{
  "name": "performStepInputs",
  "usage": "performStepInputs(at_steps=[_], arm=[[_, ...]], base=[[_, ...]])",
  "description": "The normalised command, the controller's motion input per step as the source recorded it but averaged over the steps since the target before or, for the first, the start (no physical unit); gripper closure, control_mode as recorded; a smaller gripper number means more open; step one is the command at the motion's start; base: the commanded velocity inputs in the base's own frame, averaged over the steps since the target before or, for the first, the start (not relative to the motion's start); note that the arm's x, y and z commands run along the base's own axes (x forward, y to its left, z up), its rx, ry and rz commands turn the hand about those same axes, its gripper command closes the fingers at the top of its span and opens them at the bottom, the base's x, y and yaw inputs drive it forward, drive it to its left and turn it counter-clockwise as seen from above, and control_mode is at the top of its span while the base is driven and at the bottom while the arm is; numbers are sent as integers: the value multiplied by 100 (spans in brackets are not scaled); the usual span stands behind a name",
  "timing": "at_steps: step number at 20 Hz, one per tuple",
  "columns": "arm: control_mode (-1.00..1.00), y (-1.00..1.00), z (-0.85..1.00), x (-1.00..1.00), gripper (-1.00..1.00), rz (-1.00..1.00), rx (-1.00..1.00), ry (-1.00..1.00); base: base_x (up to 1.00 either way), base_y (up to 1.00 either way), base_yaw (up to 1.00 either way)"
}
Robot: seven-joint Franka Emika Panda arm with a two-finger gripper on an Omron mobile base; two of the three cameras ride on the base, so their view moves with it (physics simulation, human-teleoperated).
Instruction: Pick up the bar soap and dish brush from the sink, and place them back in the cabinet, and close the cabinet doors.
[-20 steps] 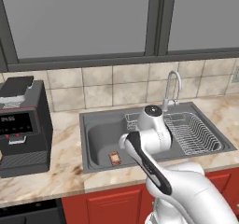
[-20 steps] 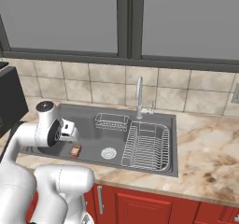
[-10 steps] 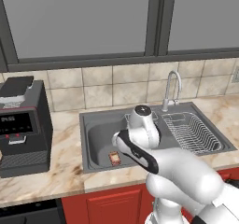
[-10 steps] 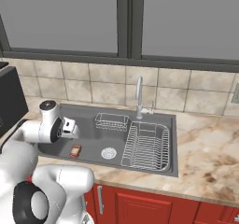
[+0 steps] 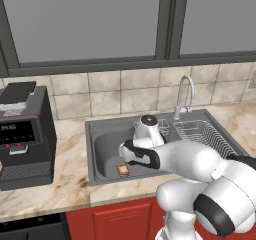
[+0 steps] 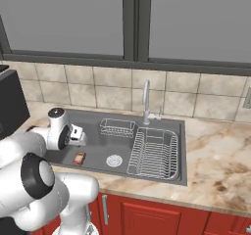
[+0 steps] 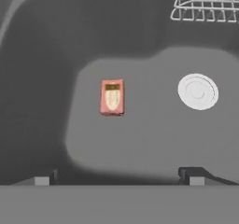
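The bar soap (image 7: 112,97) lies flat on the floor of the dark grey sink (image 7: 140,139), a small orange-brown block with a paler face. My gripper (image 7: 119,177) hangs open above it, and the soap sits a little beyond the gap between the two fingertips (image 7: 192,174). From the base, the bar soap (image 5: 122,169) (image 6: 79,157) rests in the left part of the sink (image 6: 98,119), below the gripper (image 6: 80,139). The jaws hold nothing. The dish brush is out of view; the cabinet and the cabinet doors are in view.
A round white drain (image 6: 113,160) lies right of the soap. A wire dish rack (image 6: 154,153) fills the sink's right half, with a small wire basket (image 6: 116,127) and a silver faucet (image 6: 146,102) at the back. A black coffee machine (image 5: 22,134) stands on the marble counter (image 5: 60,194).
The arm has swung left and folded lower over the sink, bringing the hand above the soap. The soap has not moved and the jaws have stayed open.
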Motion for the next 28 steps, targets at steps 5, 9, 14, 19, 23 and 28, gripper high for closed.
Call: performStepInputs(at_steps=[5,9,14,19,23,28], arm=[[-100,2,-30,25,-100,0,0,1],[-100,10,-22,26,-100,0,0,4],[-100,13,-11,16,-100,0,0,10],[-100,10,-13,9,-100,0,0,9],[-100,0,-11,15,-100,0,0,5],[-100,0,-13,30,-100,0,0,3]], base=[[0,0,0],[0,0,0],[0,0,0],[0,0,0],[0,0,0],[0,0,0]])
